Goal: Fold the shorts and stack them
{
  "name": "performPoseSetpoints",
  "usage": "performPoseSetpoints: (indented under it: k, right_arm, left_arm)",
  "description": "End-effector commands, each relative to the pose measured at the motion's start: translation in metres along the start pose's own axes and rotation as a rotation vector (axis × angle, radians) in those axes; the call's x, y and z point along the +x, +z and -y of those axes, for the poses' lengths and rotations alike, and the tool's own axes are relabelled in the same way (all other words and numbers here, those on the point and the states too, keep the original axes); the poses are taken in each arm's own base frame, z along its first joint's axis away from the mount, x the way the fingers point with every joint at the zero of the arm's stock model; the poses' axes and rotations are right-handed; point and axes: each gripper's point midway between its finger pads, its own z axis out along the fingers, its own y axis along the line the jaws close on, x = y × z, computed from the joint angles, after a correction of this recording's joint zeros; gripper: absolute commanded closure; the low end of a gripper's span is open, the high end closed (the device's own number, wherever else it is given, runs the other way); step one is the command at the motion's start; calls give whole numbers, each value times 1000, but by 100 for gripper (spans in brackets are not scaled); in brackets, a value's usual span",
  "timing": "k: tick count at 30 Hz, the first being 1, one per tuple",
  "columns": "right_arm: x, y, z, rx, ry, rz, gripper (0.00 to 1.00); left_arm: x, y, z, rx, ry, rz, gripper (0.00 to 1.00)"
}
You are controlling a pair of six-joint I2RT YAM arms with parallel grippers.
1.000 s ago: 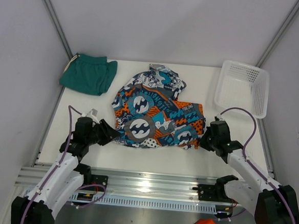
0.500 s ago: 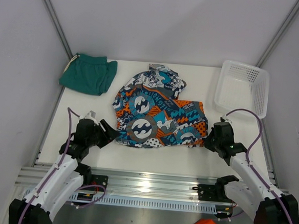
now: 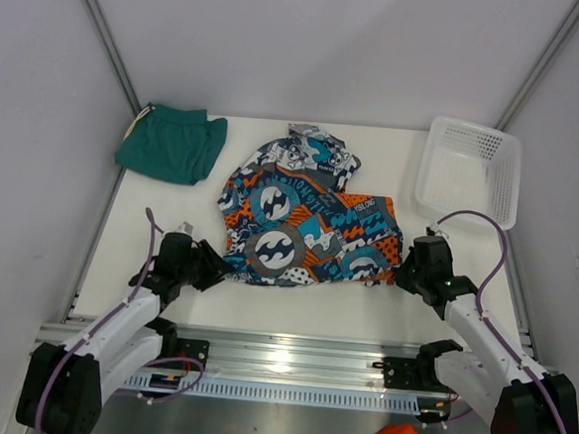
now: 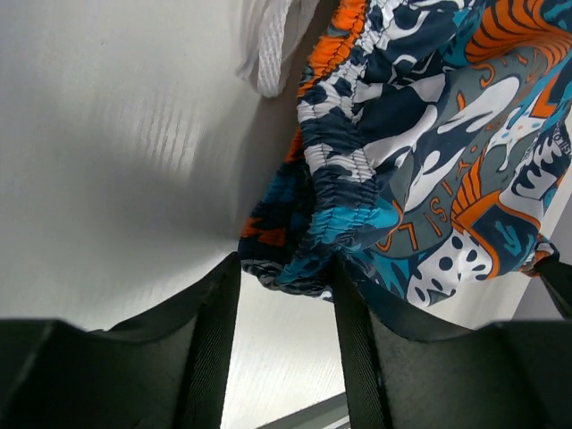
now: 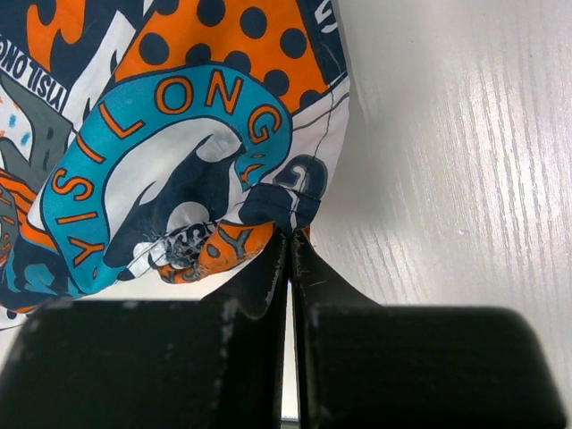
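Both arms reach forward from their bases, elbows bent and wrists held low. The left tool (image 3: 218,269) points inward, its fingers (image 4: 213,326) parted either side of the printed shorts' (image 3: 304,223) waistband. The right tool (image 3: 401,274) is pinched tight on their corner.

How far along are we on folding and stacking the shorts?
Done, apparently: the teal shorts lie folded at the far left. In hand: the printed shorts sit rumpled mid-table, the right end effector shut on their near right corner, the left end effector open around the waistband. Left: fold that pair and stack the two.
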Motion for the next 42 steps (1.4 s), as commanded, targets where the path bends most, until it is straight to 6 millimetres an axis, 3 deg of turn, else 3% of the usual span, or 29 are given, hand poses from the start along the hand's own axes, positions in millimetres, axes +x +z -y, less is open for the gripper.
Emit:
performPoseSetpoints:
  k: [1, 2, 6, 9, 14, 16, 19, 20, 24, 26, 27, 28, 29, 30, 32, 33, 40, 42]
  right_arm:
    - [-17, -2, -11, -31, 6, 47, 100]
    - [-17, -2, -11, -34, 6, 45, 100]
    - [-18, -3, -13, -44, 11, 43, 100]
    - [-18, -3, -14, -48, 12, 41, 100]
    - [-19, -4, -15, -53, 16, 45, 100]
    - [-20, -4, -15, -52, 18, 48, 100]
    - [-23, -6, -15, -52, 27, 61, 100]
    - [-24, -6, -14, -46, 29, 64, 100]
    - [-29, -8, -8, -23, 42, 86, 100]
    - [-32, -11, 0, 13, 43, 107, 100]
    - [-32, -12, 3, 26, 43, 113, 100]
    - [-32, -12, 6, 33, 43, 120, 100]
    - [-33, -15, 5, 26, 42, 129, 100]
    - [-31, -15, 2, 1, 28, 121, 100]
    - [-25, -14, -6, -58, 4, 106, 100]
    - [-16, -15, -15, -123, -20, 68, 100]
    - [20, -11, -28, -221, -35, -28, 100]
    - [33, -6, -30, -218, -58, -82, 100]
  left_arm:
    - [-10, 7, 22, 74, 9, 15, 53]
    - [-11, 8, 27, 87, 10, 9, 53]
    - [1, 14, 33, 95, 15, -56, 36]
    - [6, 16, 25, 60, 0, -51, 29]
    - [-1, 20, 19, 23, -11, -12, 30]
    - [-5, 20, 24, 26, 5, -10, 36]
    - [-6, 24, 30, 44, 8, -17, 56]
    - [-7, 25, 34, 60, 11, -16, 71]
    - [-21, 27, 47, 90, 24, 16, 100]
    - [-45, 24, 58, 95, 32, 46, 100]
    - [-43, 22, 53, 76, 20, 9, 100]
    - [-62, 20, 55, 76, 13, 35, 100]
    - [-68, 18, 54, 75, 11, 35, 100]
    - [-86, 12, 66, 95, 17, 63, 100]
    - [-98, 8, 53, 44, 17, 63, 100]
    - [-111, 3, 62, 51, 30, 86, 100]
    - [-149, -15, 52, -11, 3, 172, 100]
    - [-152, -17, 48, -32, -4, 177, 100]
